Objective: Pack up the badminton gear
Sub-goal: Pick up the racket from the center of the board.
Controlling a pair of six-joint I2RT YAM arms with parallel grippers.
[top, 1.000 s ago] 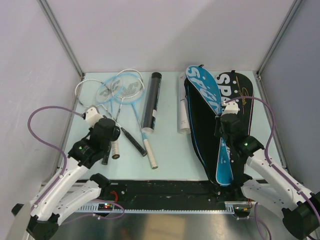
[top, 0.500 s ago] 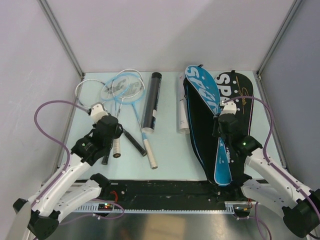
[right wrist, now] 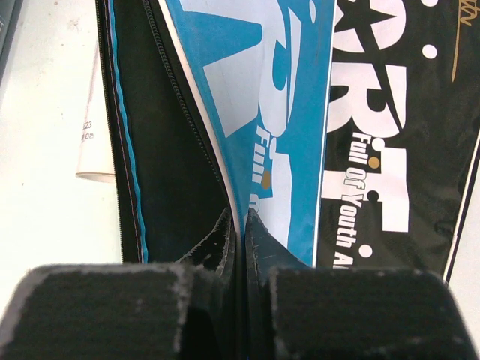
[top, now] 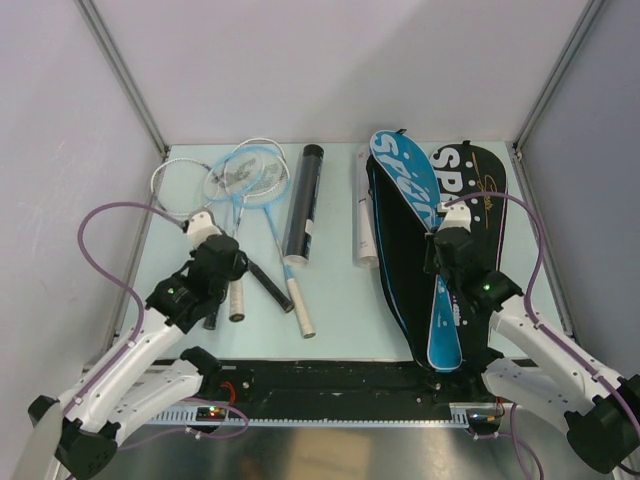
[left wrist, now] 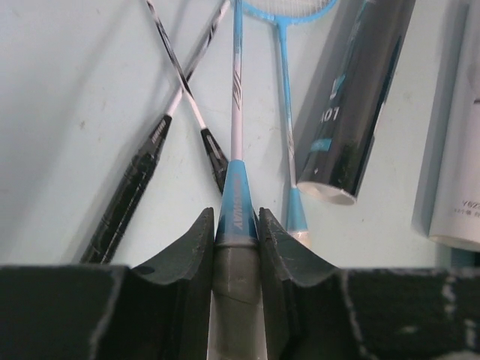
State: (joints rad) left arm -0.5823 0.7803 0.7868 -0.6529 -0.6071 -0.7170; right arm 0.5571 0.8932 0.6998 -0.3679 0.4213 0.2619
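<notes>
On the left side of the table (top: 340, 290), the left gripper (left wrist: 235, 217) is clamping its jaws on the grey handle of a blue-shafted racket (left wrist: 237, 195). That racket is lying among the other rackets (top: 178, 185), just left of the black tube (top: 304, 205). Farther right, the right gripper (right wrist: 238, 217) is pinching the blue flap (right wrist: 255, 75) of the open racket bag (top: 475, 190), jaws closed on it.

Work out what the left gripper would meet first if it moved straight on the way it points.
Shut on the blue-shafted racket, the left gripper points along that shaft. First in line looks to be the black-coned racket just ahead of it, though it may pass above it.
</notes>
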